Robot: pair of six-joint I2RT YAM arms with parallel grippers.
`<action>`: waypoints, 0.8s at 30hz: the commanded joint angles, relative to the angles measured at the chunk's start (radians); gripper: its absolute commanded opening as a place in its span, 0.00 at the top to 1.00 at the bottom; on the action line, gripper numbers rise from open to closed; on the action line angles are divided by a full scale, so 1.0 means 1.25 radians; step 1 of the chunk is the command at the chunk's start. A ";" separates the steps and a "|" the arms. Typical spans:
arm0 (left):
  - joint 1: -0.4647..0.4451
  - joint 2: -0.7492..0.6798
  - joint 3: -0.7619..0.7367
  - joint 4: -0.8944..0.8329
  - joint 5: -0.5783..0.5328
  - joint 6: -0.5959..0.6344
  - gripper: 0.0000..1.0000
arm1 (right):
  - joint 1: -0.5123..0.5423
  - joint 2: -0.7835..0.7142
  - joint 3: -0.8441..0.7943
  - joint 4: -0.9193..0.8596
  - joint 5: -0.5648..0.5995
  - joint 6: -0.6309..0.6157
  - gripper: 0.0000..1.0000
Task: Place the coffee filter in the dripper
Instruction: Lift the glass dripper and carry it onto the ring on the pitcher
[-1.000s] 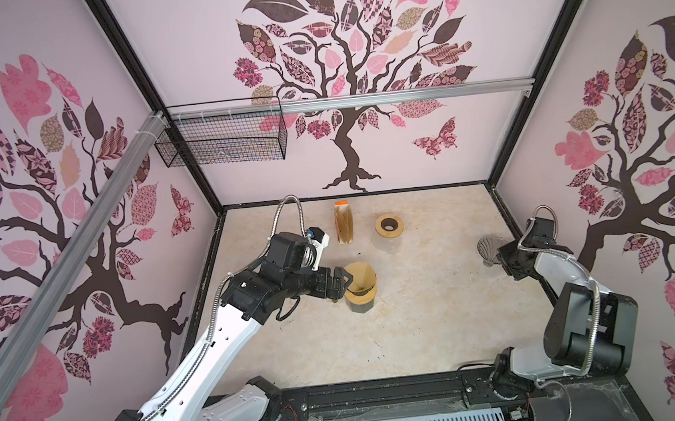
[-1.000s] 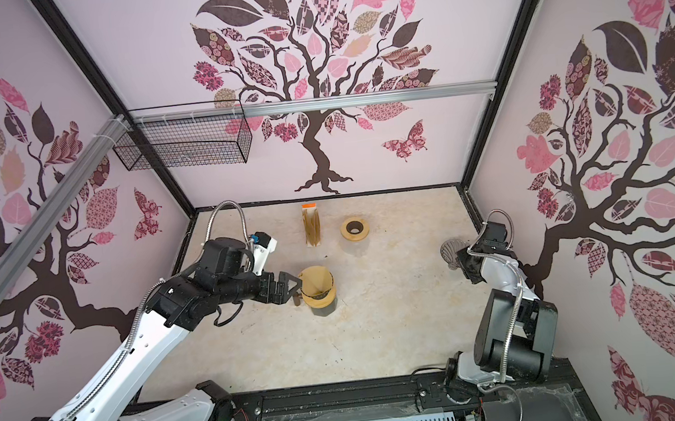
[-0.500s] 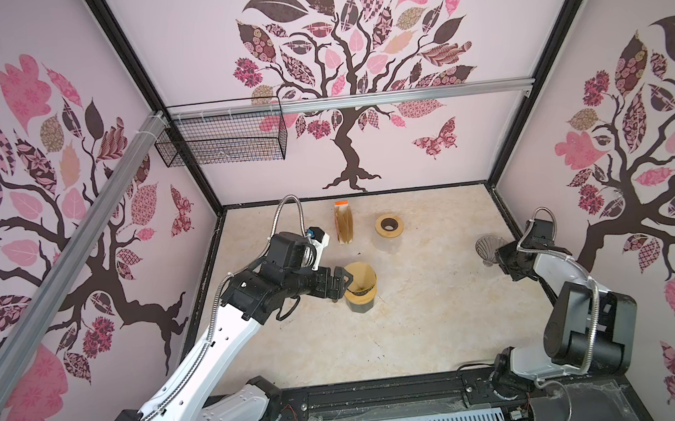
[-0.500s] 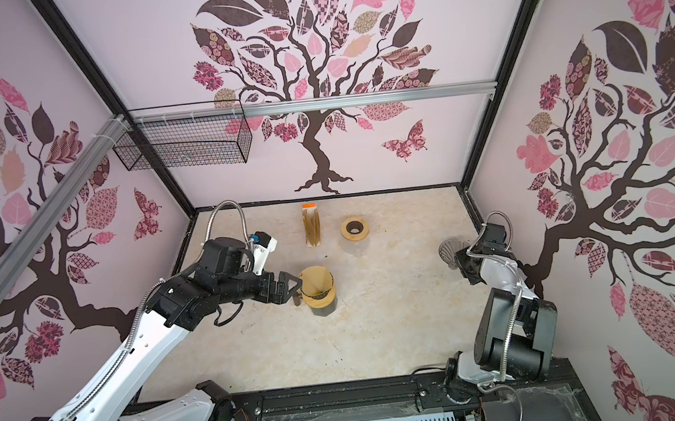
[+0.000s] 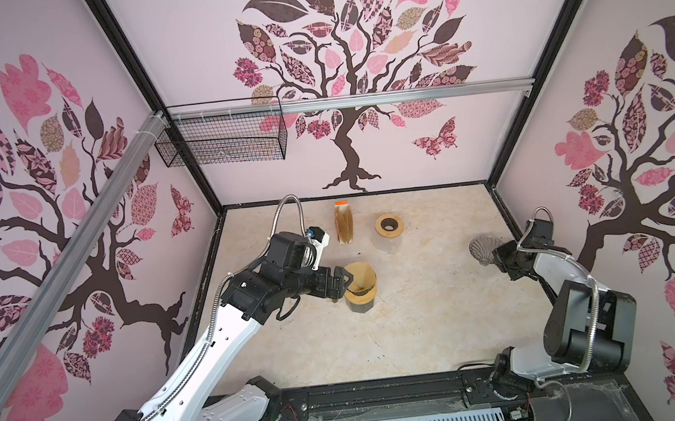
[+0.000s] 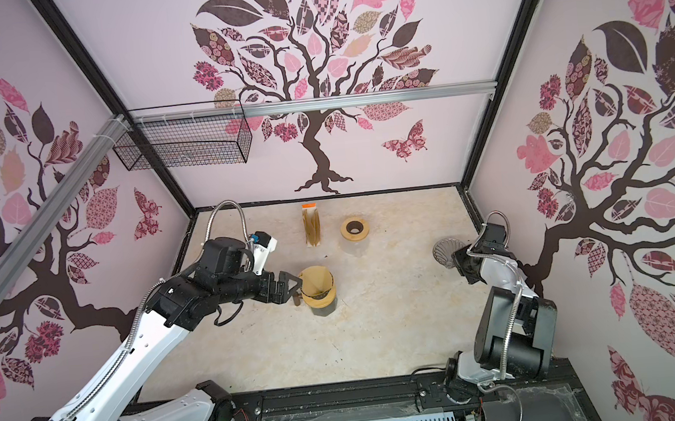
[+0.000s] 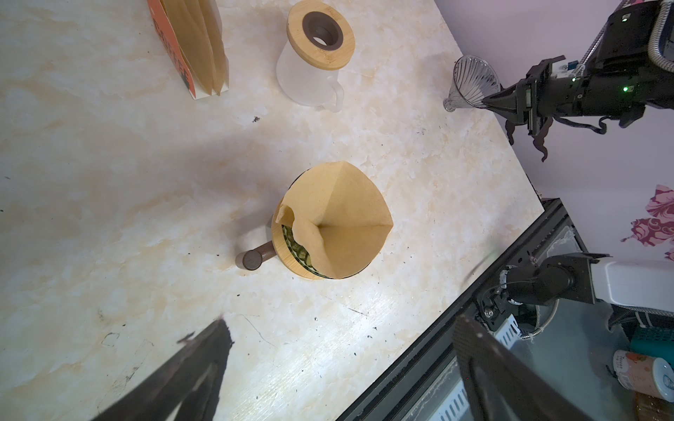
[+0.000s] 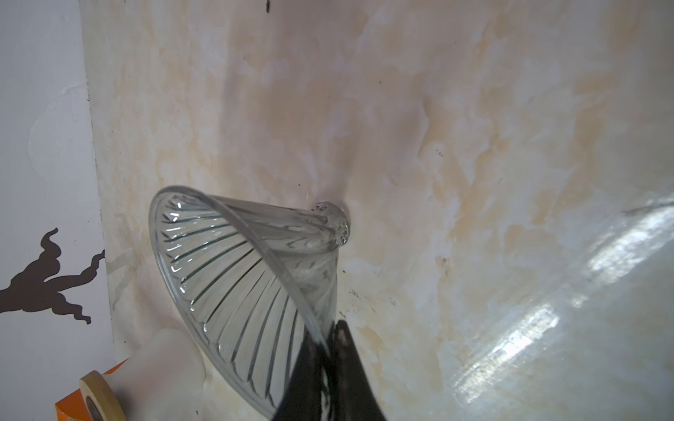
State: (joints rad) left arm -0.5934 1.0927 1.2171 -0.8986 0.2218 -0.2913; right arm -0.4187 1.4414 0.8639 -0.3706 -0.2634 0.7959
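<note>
Coffee filter seated point-down in wood-collared dripper, one edge curled, probably unsettled. Just beside dripper: left hand, spread wide, empty, leaving paper free. Well right of dripper: right hand pinched shut on glass funnel rim, propping it tilted on surface.

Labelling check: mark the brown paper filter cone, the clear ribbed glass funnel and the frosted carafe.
brown paper filter cone [image 7: 346,207], left wrist view, paper wall
clear ribbed glass funnel [image 8: 237,284], right wrist view, ribbed wall
frosted carafe [image 7: 299,80], left wrist view, side wall
</note>
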 commanded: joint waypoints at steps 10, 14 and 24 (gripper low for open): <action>0.003 0.012 -0.002 0.024 0.012 -0.009 0.02 | 0.031 -0.034 0.169 -0.078 -0.111 -0.068 1.00; 0.003 0.013 0.002 0.027 0.012 -0.015 0.02 | 0.076 -0.034 0.244 -0.107 -0.128 -0.072 1.00; 0.002 0.004 0.012 0.027 -0.009 -0.034 0.02 | 0.241 0.079 0.488 -0.178 -0.199 -0.079 1.00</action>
State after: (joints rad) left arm -0.5934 1.1091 1.2171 -0.8871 0.2249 -0.3218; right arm -0.1562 1.4830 1.3979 -0.5606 -0.4557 0.7109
